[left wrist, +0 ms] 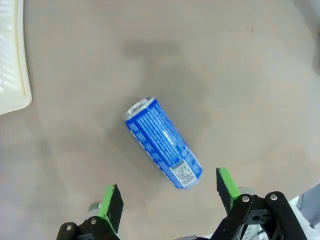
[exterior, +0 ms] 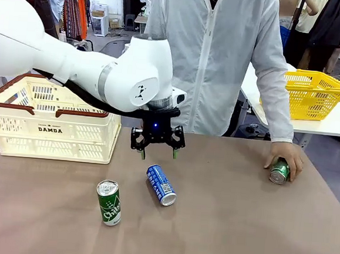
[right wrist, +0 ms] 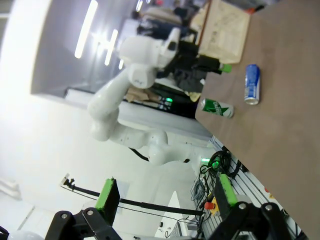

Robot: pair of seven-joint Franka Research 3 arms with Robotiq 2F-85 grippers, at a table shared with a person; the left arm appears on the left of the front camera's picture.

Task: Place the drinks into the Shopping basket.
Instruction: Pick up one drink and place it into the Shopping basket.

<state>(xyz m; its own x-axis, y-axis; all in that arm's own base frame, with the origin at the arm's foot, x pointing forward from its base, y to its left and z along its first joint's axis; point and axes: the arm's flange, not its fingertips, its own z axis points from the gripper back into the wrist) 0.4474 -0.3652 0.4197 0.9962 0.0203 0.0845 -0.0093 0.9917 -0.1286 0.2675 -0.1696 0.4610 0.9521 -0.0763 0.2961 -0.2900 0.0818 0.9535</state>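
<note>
The brown counter [exterior: 239,226], matte and smooth, carries all three drinks. By my reading no part of the task is done: no can shows inside the Shopping basket [exterior: 52,123], and three placements are left. That basket stands at the counter's 9 o'clock edge. It is a rigid cream-white plastic crate with slotted walls, a brown rim and handles, and black lettering on its long side. The glossy white left arm [exterior: 75,61] reaches in above it toward the middle. Off the counter at 2 o'clock, on a separate white table, sits a yellow mesh basket [exterior: 314,94], which is not the target.

The left gripper [exterior: 158,152], black with green pads, hangs over the counter with its jaws spread wide and nothing between them. The right gripper [right wrist: 166,195] is likewise wide and empty, held well apart from the cans.

The blue can [exterior: 161,184] lies on its side just at the left gripper's 6 o'clock. It is a smooth aluminium cylinder with white print, one silver end turned toward 5 o'clock. At its 8 o'clock, near but not touching, the green can [exterior: 109,202] with the white script logo appears to stand upright. At the counter's 3 o'clock the slimmer green can [exterior: 279,172] lies under the person's hand [exterior: 288,155], which rests on it.
</note>
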